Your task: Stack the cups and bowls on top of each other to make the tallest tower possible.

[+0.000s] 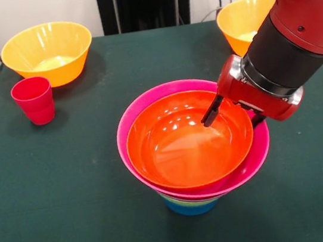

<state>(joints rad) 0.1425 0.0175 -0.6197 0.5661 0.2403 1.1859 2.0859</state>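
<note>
The tower stands at the table's middle: a wide orange bowl (180,145) nested in a large pink bowl (134,116), over thin green rims (176,201) and a small blue base (192,207). My gripper (232,122) is over the tower's right rim and looks open. One black finger (211,113) hangs inside the orange bowl; the other is outside it, past its right rim. A red ridged cup (33,100) stands upright at the far left. Two large yellow-orange bowls sit at the far left (48,52) and far right (244,22). The sky blue cup and the purple bowl are out of view.
The dark green table (52,202) carries everything. The red and black arm (294,36) comes down from the top right, over the far right yellow-orange bowl. The robot's black pedestal (145,3) stands at the table's far edge.
</note>
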